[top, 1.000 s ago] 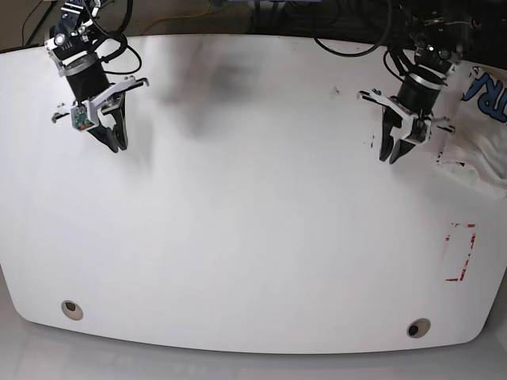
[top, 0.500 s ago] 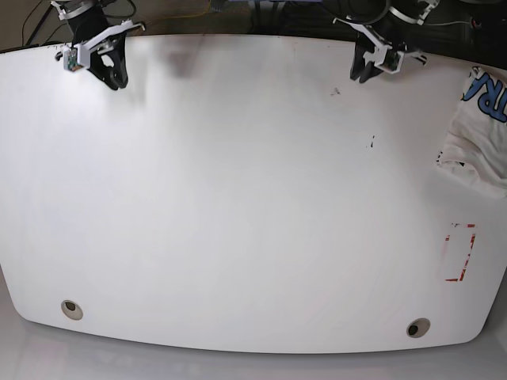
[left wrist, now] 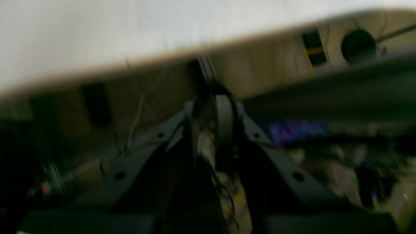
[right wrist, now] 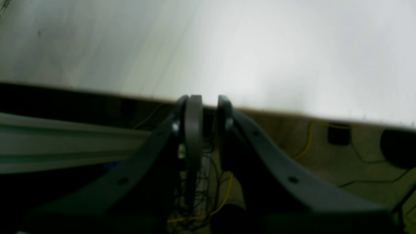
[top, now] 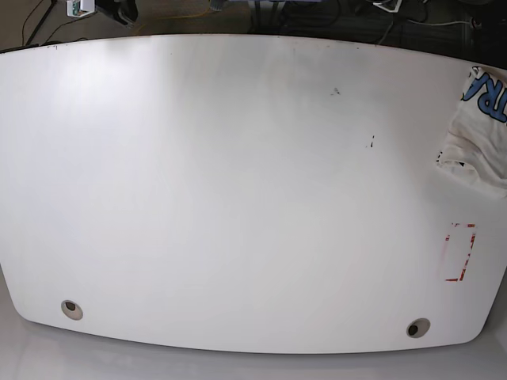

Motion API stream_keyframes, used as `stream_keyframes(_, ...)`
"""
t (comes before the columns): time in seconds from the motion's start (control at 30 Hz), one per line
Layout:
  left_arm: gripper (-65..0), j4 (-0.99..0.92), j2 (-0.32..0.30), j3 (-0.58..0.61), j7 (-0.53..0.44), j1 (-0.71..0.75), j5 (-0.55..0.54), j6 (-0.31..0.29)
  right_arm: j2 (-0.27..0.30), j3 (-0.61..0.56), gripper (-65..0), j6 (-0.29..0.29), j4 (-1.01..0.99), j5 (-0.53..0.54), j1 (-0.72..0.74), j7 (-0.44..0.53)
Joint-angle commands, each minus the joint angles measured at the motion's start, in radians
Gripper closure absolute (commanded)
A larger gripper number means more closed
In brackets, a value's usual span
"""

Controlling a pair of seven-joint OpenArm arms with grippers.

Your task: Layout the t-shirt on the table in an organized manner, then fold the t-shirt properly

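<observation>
Left wrist: left gripper (left wrist: 211,107) blurred, jaws near-closed, empty, beyond table (left wrist: 97,39) far edge.
Right wrist: right gripper (right wrist: 205,109) nearly closed, empty.
Base: t-shirt (top: 480,134) bunched at right edge; soft, light, limp; pinch hem or shoulder.

Right of the right claw (right wrist: 208,99) we see a thin yellow cable (right wrist: 307,143) on the beige floor (right wrist: 357,162); tangled dark wires (right wrist: 201,182) show below its tips.
</observation>
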Motion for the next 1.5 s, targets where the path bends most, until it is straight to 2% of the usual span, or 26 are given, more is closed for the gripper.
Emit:
stream_keyframes(0.0, -7.2, -0.015, -0.002, -0.001, -0.017, 0.063, -0.011, -0.004, 0.001, -0.032, -8.1, 0.018, -0.004, 0.012, -0.071, 0.015)
stream_keyframes(0.2, -7.4, -0.166, 0.002, 0.002, -0.016, 0.072, -0.007, -0.004, 0.011, -0.165, -8.1, 0.018, -0.142, 0.001, -0.098, 0.016)
stream_keyframes(0.4, -7.4, -0.382, -0.005, 0.011, -0.016, -0.025, -0.004, -0.003, 0.008, -0.261, -7.9, 0.018, -0.334, -0.129, -0.018, 0.033)
stream_keyframes(0.53, -7.4, -0.516, -0.038, 0.014, -0.017, -0.103, 0.020, -0.003, 0.001, -0.311, -7.9, 0.018, -0.502, -0.216, 0.064, 0.098)
stream_keyframes(0.77, -7.4, -0.695, -0.041, 0.016, -0.017, -0.246, 0.050, -0.003, -0.005, -0.360, -7.9, 0.018, -0.733, -0.255, 0.199, 0.183)
stream_keyframes(0.93, -7.4, -0.790, -0.046, 0.016, -0.017, -0.342, 0.079, -0.003, -0.005, -0.366, -7.9, 0.018, -0.843, -0.301, 0.288, 0.188)
stream_keyframes(1.17, -7.4, -0.962, -0.046, 0.014, -0.016, -0.480, 0.153, -0.001, -0.002, -0.366, -7.9, -0.017, -1.001, -0.355, 0.424, 0.190)
stream_keyframes(1.23, -7.4, -1.013, -0.046, 0.014, -0.014, -0.516, 0.176, 0.008, -0.002, -0.366, -7.9, -0.017, -1.035, -0.364, 0.461, 0.190)
stream_keyframes(1.47, -7.4, -1.214, -0.046, 0.016, -0.005, -0.649, 0.224, 0.114, 0.001, -0.362, -7.9, -0.060, -1.181, -0.424, 0.587, 0.190)
